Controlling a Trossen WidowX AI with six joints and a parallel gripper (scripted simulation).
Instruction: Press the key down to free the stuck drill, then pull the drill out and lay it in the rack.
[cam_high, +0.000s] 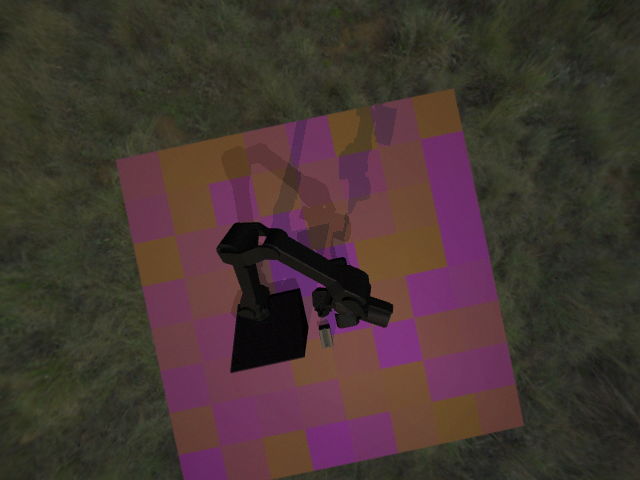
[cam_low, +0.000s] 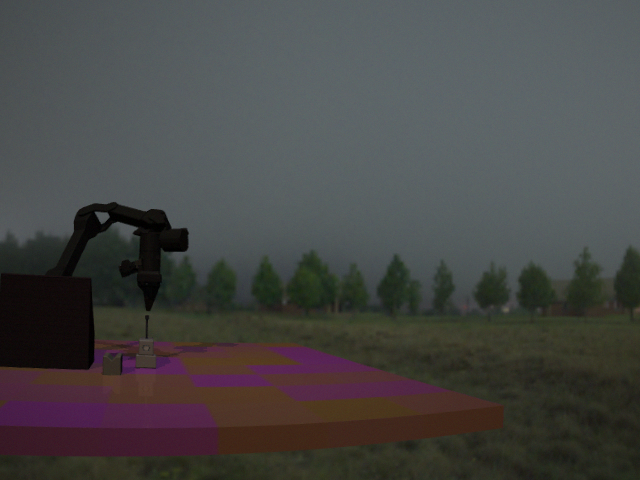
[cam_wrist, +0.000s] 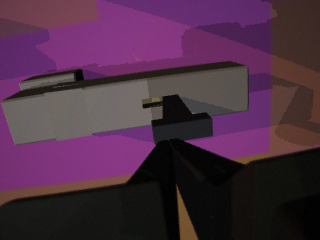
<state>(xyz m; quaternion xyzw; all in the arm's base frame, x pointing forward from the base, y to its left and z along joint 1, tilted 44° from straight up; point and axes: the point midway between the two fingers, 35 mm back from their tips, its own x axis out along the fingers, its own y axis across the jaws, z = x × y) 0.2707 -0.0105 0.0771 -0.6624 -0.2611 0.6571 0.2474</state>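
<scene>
My gripper (cam_low: 148, 310) (cam_wrist: 169, 149) is shut and empty, pointing straight down a little above the key. The key (cam_low: 147, 326) (cam_wrist: 182, 129) is a thin dark upright stem with a wider cap, standing up out of the pale housing (cam_low: 146, 360) (cam_wrist: 117, 112). A yellowish piece shows at a slot beside the stem in the wrist view. A round shape on the housing's end face may be the drill (cam_low: 146, 348); the rest of the drill is not seen. The rack (cam_high: 326, 336) (cam_low: 112, 364) is a small grey block with a V-notch, near the housing.
The arm's dark base box (cam_high: 271, 330) (cam_low: 46, 320) stands beside the rack, on the side away from the housing. The arm hides the housing in the top view. The patchwork table (cam_high: 465, 372) (cam_low: 336, 408) ends at straight edges with grass beyond. Arm shadows cross it.
</scene>
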